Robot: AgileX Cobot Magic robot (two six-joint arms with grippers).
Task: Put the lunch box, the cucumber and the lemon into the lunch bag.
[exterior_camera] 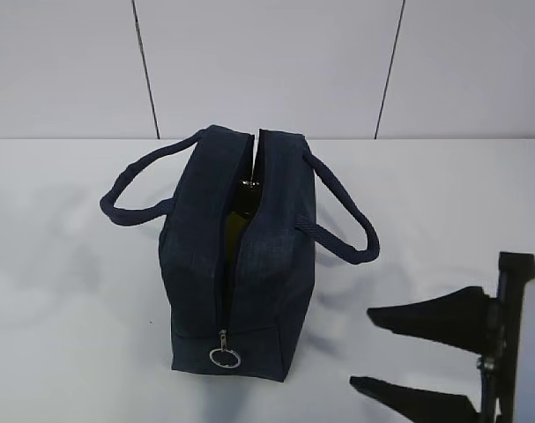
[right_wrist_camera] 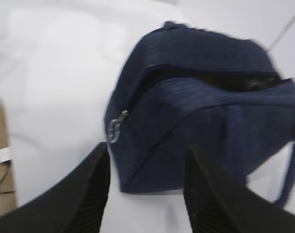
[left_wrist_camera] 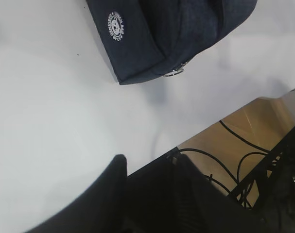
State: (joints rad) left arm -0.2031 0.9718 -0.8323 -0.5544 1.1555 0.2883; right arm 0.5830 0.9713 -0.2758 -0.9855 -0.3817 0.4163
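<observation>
The navy lunch bag (exterior_camera: 196, 256) stands in the middle of the white table with its top zipper open as a narrow slit. A dull yellow shape shows inside the slit. The metal ring pull (exterior_camera: 224, 357) hangs at the near end. The lunch box and the lemon are out of view. My right gripper (exterior_camera: 362, 348) is open and empty, to the right of the bag's near end; its wrist view shows the bag (right_wrist_camera: 196, 116) and ring pull (right_wrist_camera: 113, 130) just ahead of the gripper (right_wrist_camera: 147, 150). My left gripper (left_wrist_camera: 149, 158) is open and empty at the table's front edge, away from the bag (left_wrist_camera: 152, 34).
The bag's two loop handles (exterior_camera: 342, 220) lie out to either side. The table's front edge (left_wrist_camera: 205, 131) runs under my left gripper, with black cables (left_wrist_camera: 234, 160) and floor beyond it. A white panelled wall stands behind the table.
</observation>
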